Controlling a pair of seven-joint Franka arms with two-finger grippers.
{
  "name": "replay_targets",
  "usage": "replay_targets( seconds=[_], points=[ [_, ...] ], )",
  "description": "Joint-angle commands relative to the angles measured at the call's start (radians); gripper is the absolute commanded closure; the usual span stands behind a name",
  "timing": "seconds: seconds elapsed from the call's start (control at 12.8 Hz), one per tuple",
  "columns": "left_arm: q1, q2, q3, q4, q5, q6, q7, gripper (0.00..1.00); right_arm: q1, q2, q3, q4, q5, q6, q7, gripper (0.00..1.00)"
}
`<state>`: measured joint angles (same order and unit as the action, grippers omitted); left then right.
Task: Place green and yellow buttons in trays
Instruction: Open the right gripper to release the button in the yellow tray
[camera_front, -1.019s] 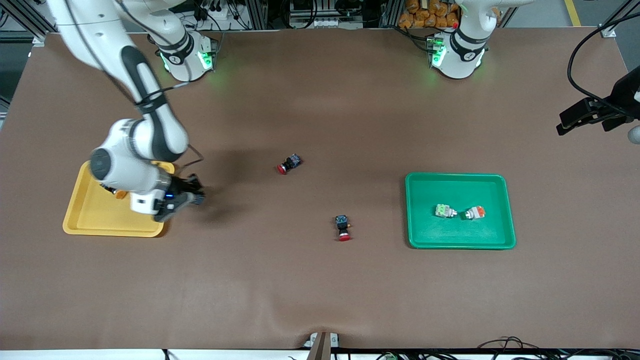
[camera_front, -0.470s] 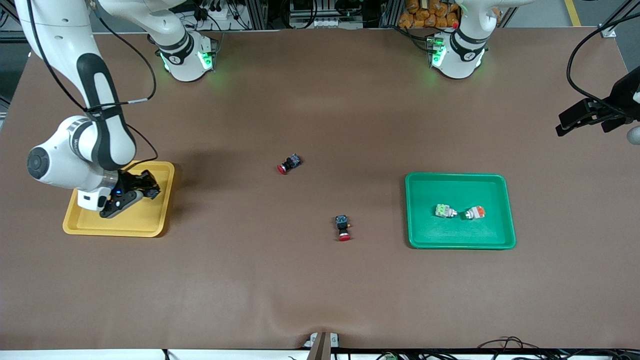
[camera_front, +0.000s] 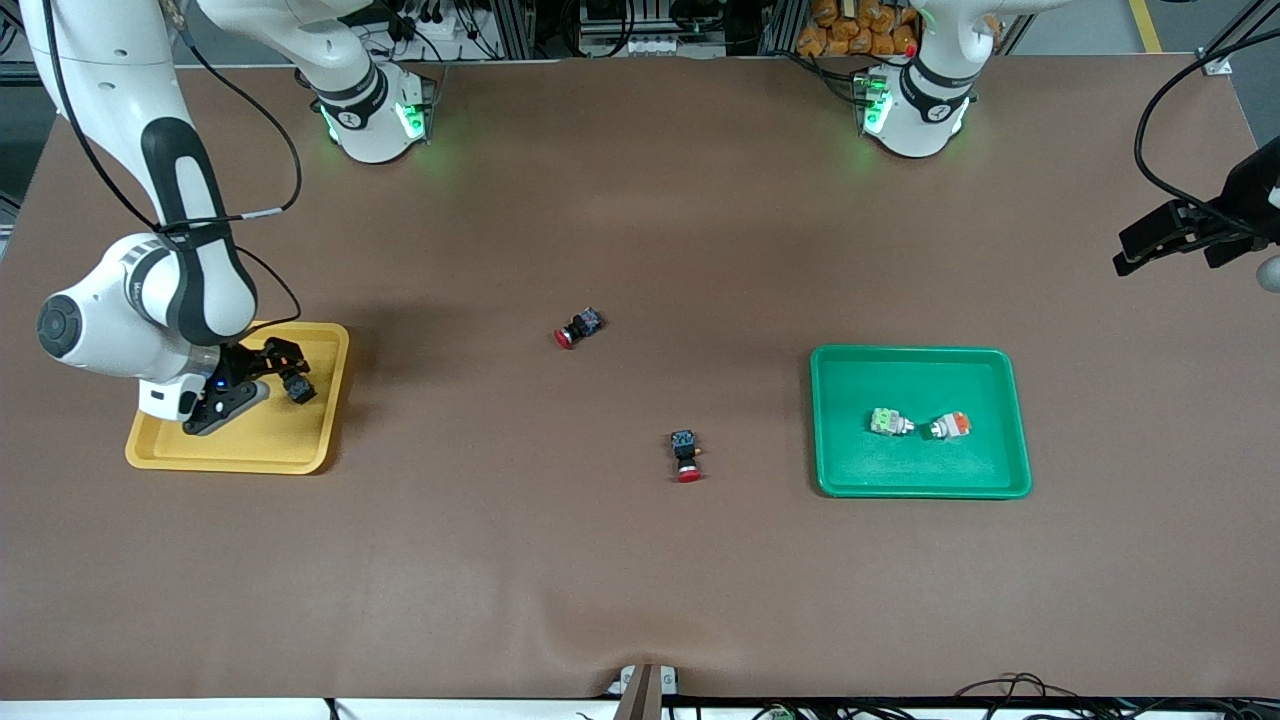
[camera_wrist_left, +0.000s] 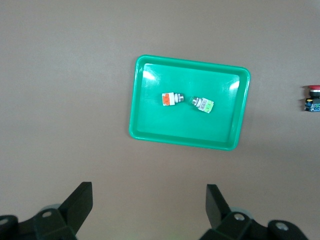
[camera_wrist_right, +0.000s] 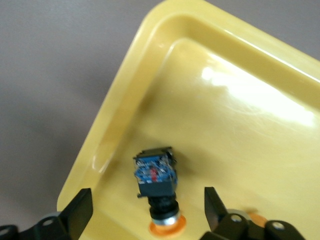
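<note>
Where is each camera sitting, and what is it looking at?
Front view: high across the table, facing both arms; shows yellow tray and green tray.
Left wrist view: above the green tray, looking down; open left gripper shows.
Right wrist view: over the yellow tray; open right gripper above an orange-capped button.
Front shares each tray.

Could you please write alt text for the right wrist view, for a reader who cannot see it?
A black-bodied switch with an orange-yellow cap lies in the yellow tray beside its rim, between the open fingers of the right gripper. Brown table shows past the tray's corner.
</note>
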<state>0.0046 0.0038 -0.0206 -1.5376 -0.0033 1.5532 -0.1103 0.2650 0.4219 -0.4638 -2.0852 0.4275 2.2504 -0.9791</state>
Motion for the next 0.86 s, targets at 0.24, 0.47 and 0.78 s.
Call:
replay_targets(
  seconds=[0.24, 0.47, 0.78],
  points=[
    [0.005, 0.001, 0.001, 0.004, -0.012, 0.008, 0.02, 0.0, -0.096, -0.077, -0.032, 0.146, -0.036, -0.394, -0.041, 0.0],
    [0.005, 0.008, 0.001, 0.004, -0.012, 0.013, 0.02, 0.0, -0.102, -0.132, -0.03, 0.149, -0.041, -0.481, -0.03, 0.0],
    [0.003, 0.005, 0.001, 0.005, -0.017, 0.011, 0.018, 0.0, -0.101, -0.215, 0.028, 0.195, -0.13, -0.607, 0.236, 0.0]
  ],
)
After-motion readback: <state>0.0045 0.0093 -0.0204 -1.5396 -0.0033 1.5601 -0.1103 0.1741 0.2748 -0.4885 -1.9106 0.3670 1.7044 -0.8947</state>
